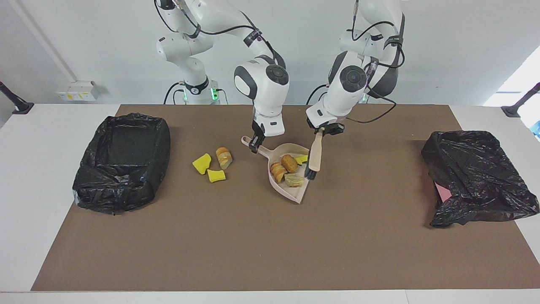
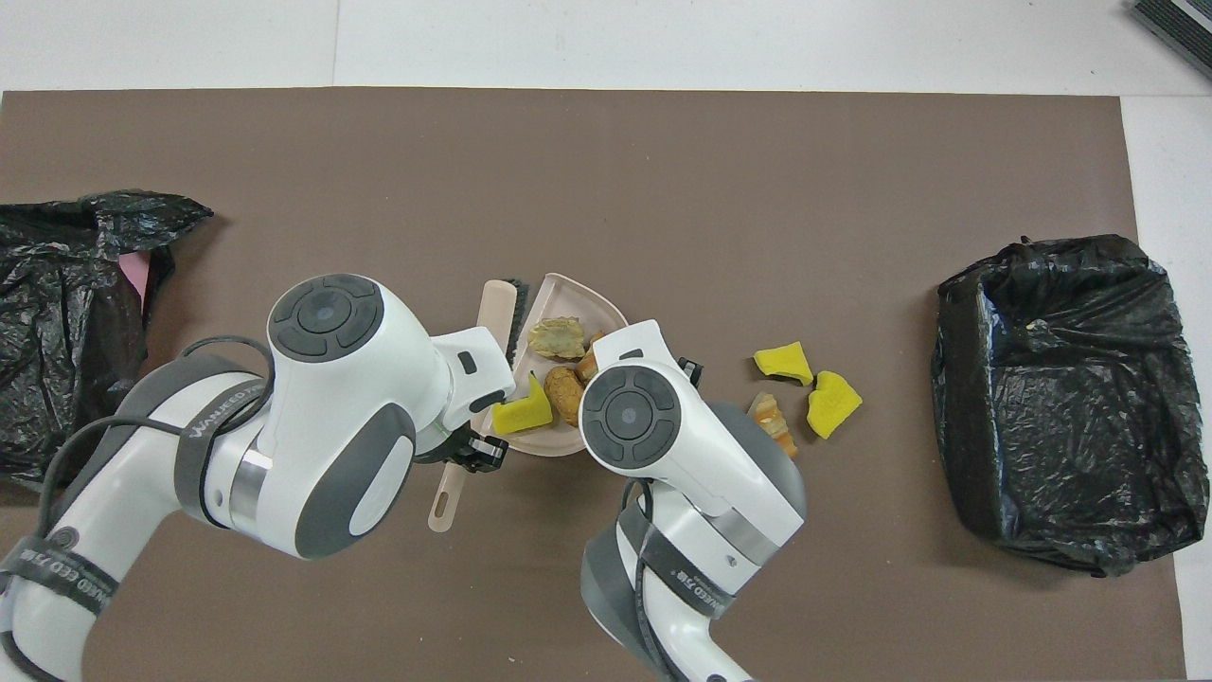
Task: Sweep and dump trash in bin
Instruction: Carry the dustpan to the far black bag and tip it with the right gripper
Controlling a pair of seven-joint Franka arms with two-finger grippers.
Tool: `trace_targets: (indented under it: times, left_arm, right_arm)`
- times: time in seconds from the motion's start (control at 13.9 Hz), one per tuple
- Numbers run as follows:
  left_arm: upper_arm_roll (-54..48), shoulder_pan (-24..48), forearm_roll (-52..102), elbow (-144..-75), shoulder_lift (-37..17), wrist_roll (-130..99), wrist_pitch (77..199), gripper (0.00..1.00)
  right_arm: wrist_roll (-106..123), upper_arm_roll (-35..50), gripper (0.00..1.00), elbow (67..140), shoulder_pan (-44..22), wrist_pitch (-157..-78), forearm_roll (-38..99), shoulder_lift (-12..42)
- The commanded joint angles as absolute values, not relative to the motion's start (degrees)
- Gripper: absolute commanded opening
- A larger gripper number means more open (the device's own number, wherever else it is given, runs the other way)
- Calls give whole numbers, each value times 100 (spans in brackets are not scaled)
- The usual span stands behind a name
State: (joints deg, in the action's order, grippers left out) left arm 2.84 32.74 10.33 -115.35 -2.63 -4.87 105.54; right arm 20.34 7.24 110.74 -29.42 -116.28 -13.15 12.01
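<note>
My right gripper is shut on the handle of the beige dustpan, which lies mid-table. Trash in the pan: three tan-brown bread lumps and a yellow sponge chunk, also visible from overhead as lumps and sponge. My left gripper is shut on the top of the brush. The brush is held at a slant, bristles down beside the pan's edge. Loose trash lies on the mat toward the right arm's end: two yellow sponge chunks and one bread lump. The black-lined bin stands open at that end.
A crumpled black bag over something pink lies at the left arm's end of the table. The brown mat covers most of the tabletop. From overhead, the right arm's wrist hides its own gripper and the pan's handle.
</note>
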Motion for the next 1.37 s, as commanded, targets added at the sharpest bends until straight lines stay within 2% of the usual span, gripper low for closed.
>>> trace_targets:
  times: [0.0,0.29,0.43,0.65,0.79,0.94,1.3]
  left_arm:
    - [281,3252,1107,-11479,-237,-720,10442,0]
    - [290,3226,1107,-11575,-158,-1851,10248,0]
    - [281,3304,1116,-11855,25,-2370,10283,0]
    - [246,3427,1632,-12321,333,-2793,10248,0]
    - [246,3786,1687,-12480,343,-3249,10335,0]
    - [246,3937,1888,-12576,343,-3436,10371,0]
    - [246,4639,2100,-13121,351,-3726,10898,0]
  right_arm:
    - [2152,773,0,11048,-2629,-11374,-1283,898]
    - [3118,765,0,11022,-1944,-10908,-1055,335]
    - [3627,747,0,10899,-1488,-10566,-1055,89]
    - [4409,703,0,10767,-627,-10144,-1055,-507]
    - [5199,686,0,10758,41,-9933,-1055,-825]
    - [6138,502,0,10767,647,-9739,-1055,-914]
    - [8724,0,0,10837,1932,-10300,-1378,-932]
